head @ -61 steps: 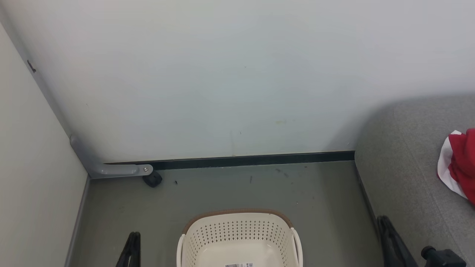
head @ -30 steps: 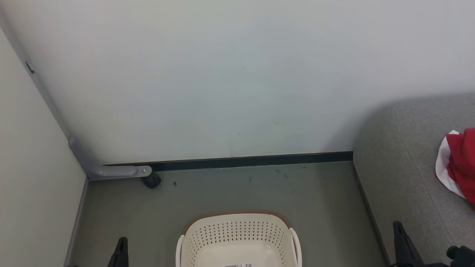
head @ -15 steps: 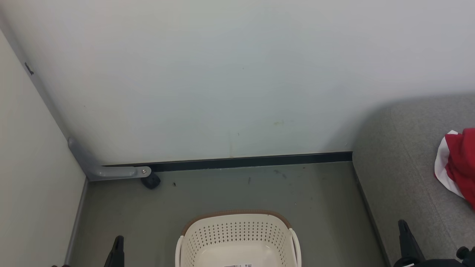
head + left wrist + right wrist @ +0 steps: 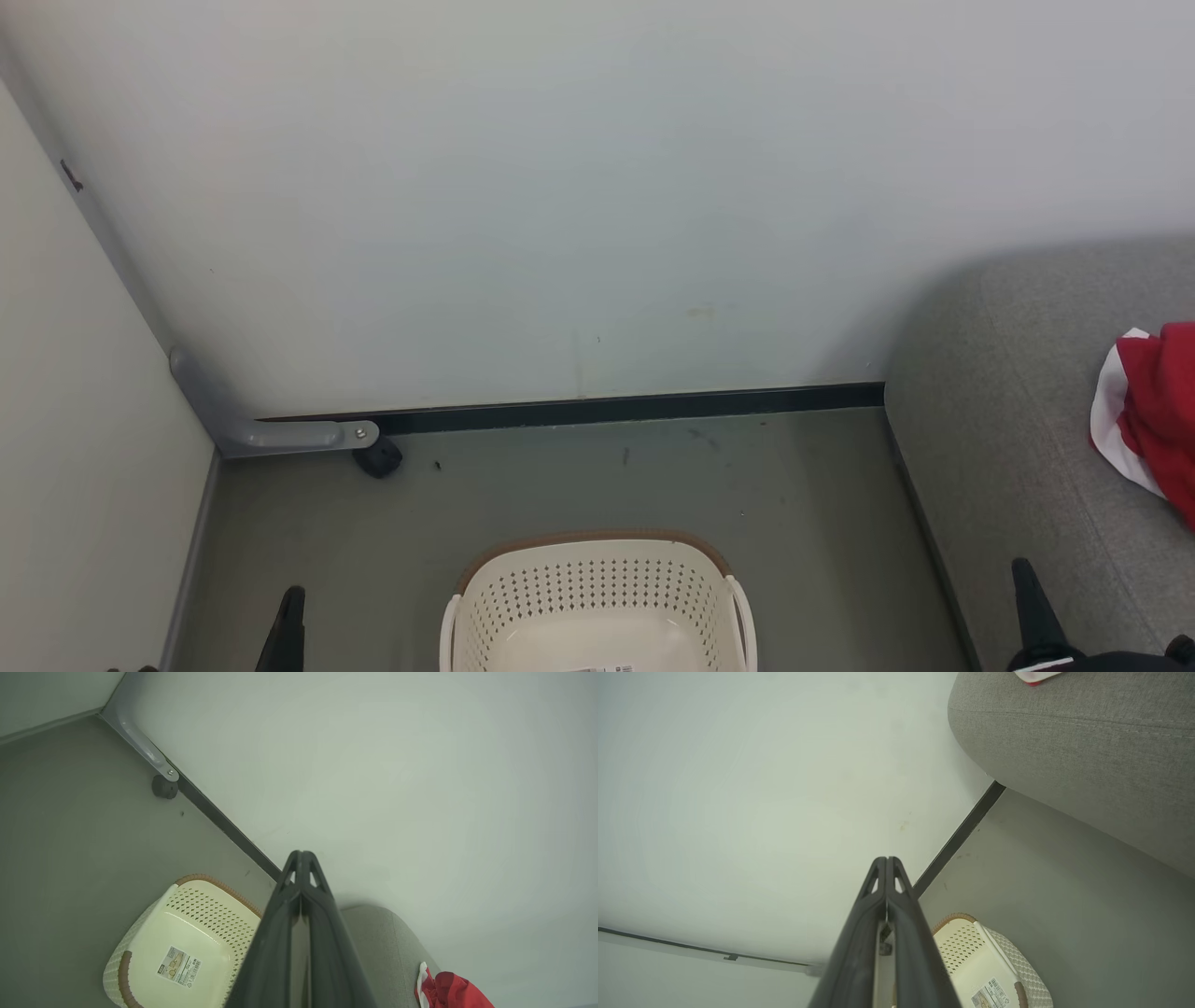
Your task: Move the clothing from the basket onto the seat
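We read the scene from the largest surface down. A pale wall (image 4: 560,187) closes the far side, and a grey-green floor (image 4: 560,485) runs from it toward the robot.

The seat (image 4: 1008,401) takes up the right of the head view, and its rounded corner meets the wall. The basket (image 4: 597,588) stands on the floor at the bottom middle, about midway between the two arms and left of the seat.

The clothing (image 4: 1158,411), a bunched red heap with a white edge, lies on the seat at the far right. It is well apart from the basket and is cut by the frame edge, so we cannot tell its long axis.

The left gripper (image 4: 293,607) shows at the lower left and the right gripper (image 4: 1027,583) at the lower right, over the near edge of the seat. Both point up and away from the robot, and both are low and back from the work. In each wrist view the two fingers are pressed together with nothing between them.

The clothing lies ahead and to the right of the right gripper, so the right arm is the nearer one.

A paper label (image 4: 180,965) lies bare on the basket's bottom, and we see no red cloth inside. We judge the transfer not yet made, with a grasp still to prepare.
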{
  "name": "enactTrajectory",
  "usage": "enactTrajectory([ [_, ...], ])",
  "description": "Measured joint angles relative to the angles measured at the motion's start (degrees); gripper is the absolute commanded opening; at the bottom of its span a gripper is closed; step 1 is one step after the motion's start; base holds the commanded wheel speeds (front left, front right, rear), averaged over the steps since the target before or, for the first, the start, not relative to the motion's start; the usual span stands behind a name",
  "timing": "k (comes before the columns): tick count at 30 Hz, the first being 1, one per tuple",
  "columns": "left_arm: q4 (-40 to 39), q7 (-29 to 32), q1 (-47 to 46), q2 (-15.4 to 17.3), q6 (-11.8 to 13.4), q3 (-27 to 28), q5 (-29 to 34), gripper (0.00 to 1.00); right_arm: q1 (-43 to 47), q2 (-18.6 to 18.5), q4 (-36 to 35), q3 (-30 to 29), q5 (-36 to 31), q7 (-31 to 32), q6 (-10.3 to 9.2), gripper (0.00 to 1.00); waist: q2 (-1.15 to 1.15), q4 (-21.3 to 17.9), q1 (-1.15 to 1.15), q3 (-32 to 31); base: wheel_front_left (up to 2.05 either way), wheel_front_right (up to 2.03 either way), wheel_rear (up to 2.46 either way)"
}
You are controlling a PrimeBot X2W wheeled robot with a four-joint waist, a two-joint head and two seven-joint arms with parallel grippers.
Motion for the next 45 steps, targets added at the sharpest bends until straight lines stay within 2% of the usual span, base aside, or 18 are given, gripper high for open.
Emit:
enactTrajectory([
  [39, 4.57, 7.75, -4.38, -3.76, -5.35, 8.26, -23.76, 0.0, -2.51, 4.52, 3.6, -9.34, 25.96, 7.56, 5.24, 0.0, 0.0, -0.37, -0.01, -0.31, 0.0, 0.0, 0.0],
  [45, 4.75, 7.99, -4.45, -3.99, -5.73, 8.47, -25.05, 0.0, -3.07, 4.66, 3.71, -9.64, 26.63, 7.98, 5.55, 0.0, 0.0, -0.38, -0.01, -0.31, 0.0, 0.0, 0.0],
])
